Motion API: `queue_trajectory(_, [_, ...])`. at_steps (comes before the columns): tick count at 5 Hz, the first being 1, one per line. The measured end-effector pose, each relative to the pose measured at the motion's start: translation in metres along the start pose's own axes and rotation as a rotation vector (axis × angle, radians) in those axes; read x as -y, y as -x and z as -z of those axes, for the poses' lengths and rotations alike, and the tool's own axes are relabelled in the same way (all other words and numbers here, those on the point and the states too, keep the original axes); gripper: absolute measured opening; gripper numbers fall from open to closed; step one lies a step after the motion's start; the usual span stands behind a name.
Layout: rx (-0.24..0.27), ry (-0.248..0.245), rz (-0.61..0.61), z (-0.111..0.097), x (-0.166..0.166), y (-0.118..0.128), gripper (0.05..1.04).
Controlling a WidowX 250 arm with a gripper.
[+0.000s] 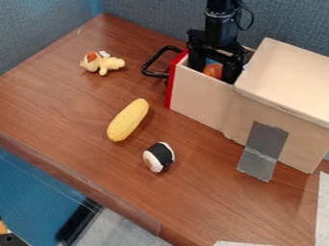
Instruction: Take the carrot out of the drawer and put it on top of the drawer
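Black arm [221, 24] comes in from the top edge, claw [214, 73] pointing down into the pulled-out drawer [200, 98]. Claw is spread, one finger on each side of the carrot [212, 70]; can't tell if either finger touches it. Carrot is inside the drawer, only a rounded orange part showing between the fingers, rest hidden. Drawer has pale side walls, a red front [173, 81] and a black loop handle [150, 66] on the outer face. It sticks out to the left of a pale wooden box [292, 72] with a flat top. Gray tape [262, 150] runs down the box's near side and onto the brown wood-look table [61, 110]. Yellow corn [128, 120] lies on the table in front of the drawer, slanted, upper end toward the drawer, lower end toward the left. Sushi roll [158, 157], white with a black band, sits just beyond the corn's lower right, the two apart. Small yellow plush toy [109, 63] with an orange patch on its head lies left of the handle, apart from it. Blue-gray partition [141, 19] behind the table. Pieces of white paper at the right edge [323, 206] and bottom edge.
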State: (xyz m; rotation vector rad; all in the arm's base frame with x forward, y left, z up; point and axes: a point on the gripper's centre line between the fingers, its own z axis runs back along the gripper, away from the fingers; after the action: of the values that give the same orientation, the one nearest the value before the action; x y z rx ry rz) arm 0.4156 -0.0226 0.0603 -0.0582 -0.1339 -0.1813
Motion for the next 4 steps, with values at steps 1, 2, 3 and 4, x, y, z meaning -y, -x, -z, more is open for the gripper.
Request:
queue_trajectory(1, [0.010, -0.001, -0.012, -0.001, -0.002, 0.000, 0.658])
queue_trajectory(2, [0.011, -0.003, -0.015, -0.001, -0.003, 0.000, 0.565])
queue_trajectory(3, [0.011, 0.004, -0.038, -0.002, -0.011, 0.000, 0.565])
queue_trajectory(4, [0.046, 0.027, -0.059, -0.015, -0.015, -0.005, 0.565])
